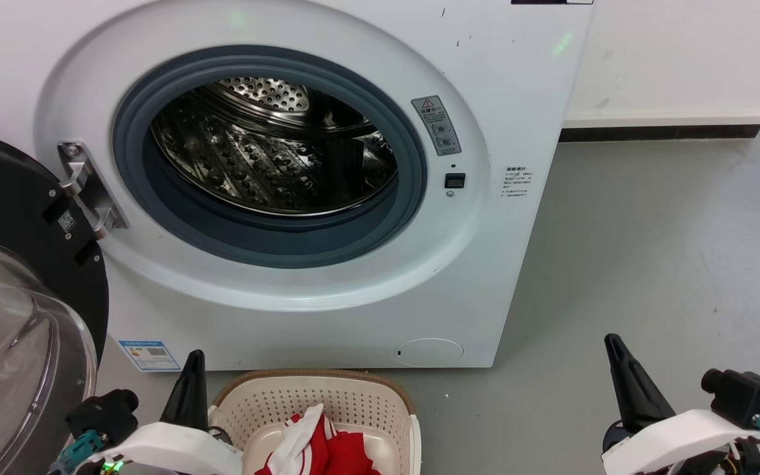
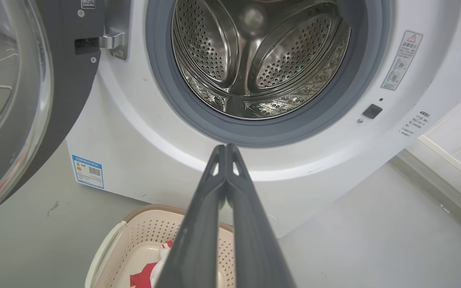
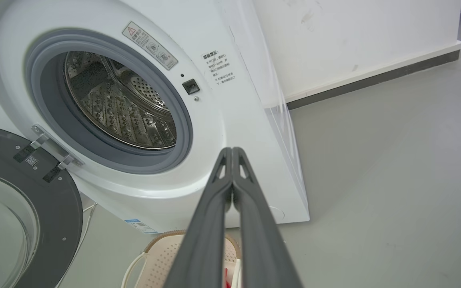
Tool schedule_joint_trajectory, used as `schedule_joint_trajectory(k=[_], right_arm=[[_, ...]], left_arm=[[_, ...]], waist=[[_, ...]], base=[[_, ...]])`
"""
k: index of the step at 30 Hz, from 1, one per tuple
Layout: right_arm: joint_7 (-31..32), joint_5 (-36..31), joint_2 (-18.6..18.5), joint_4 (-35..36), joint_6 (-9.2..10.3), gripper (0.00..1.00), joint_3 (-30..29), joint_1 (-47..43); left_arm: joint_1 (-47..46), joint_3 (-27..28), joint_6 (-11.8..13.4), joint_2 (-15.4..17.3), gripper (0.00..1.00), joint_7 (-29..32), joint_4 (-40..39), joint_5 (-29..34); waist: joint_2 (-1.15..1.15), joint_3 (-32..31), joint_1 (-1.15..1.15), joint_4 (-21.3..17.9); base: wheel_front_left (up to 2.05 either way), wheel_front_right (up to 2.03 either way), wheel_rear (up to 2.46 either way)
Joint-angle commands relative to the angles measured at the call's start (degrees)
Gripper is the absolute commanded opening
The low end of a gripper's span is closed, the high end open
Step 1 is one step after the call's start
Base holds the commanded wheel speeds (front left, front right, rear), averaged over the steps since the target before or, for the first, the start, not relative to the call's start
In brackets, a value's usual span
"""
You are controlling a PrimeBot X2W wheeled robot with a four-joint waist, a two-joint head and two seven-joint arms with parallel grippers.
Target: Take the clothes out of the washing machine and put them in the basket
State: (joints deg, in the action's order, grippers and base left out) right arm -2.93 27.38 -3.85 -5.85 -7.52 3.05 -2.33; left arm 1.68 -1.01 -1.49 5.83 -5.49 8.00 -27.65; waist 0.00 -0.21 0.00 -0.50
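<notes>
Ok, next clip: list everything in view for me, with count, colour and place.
washing machine: one, white, standing on the floor ahead.
drum: one, perforated steel, inside the grey-ringed porthole; no clothes seen in it.
door: one, black rim with clear glass, swung open at the left.
basket: one, cream with a brown rim, on the floor in front of the machine.
clothes: red with white trim, count unclear, lying in the basket.
label: one, blue, low on the machine's front.
floor: grey.
wall: white with a dark skirting, right of the machine.
left gripper: dark fingers, shut, empty.
right gripper: dark fingers, shut, empty.
</notes>
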Motion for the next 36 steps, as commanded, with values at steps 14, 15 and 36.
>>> schedule_joint_trajectory(k=[14, 15, 36], right_arm=[[1.2, 14.9, -0.9, -1.1, 0.01, 0.0, -1.1, 3.1], [1.2, 15.8, -1.0, -1.2, 0.01, 0.0, -1.2, 3.2], [2.9, 32.2, -1.2, -3.3, 0.02, 0.0, -2.7, 4.9]], left_arm=[[-3.1, 1.9, -1.4, -0.5, 0.0, 2.5, 0.7, -13.8], [-3.2, 2.0, -1.5, -0.5, 0.0, 2.7, 0.8, -14.7], [-4.9, 3.8, -2.9, -1.3, 0.0, 5.6, 2.4, -30.4]], waist=[[0.0, 0.1, 0.0, 0.1], [0.0, 0.1, 0.0, 0.1], [0.0, 0.1, 0.0, 0.2]], base=[[0.0, 0.0, 0.0], [0.0, 0.0, 0.0], [0.0, 0.0, 0.0]])
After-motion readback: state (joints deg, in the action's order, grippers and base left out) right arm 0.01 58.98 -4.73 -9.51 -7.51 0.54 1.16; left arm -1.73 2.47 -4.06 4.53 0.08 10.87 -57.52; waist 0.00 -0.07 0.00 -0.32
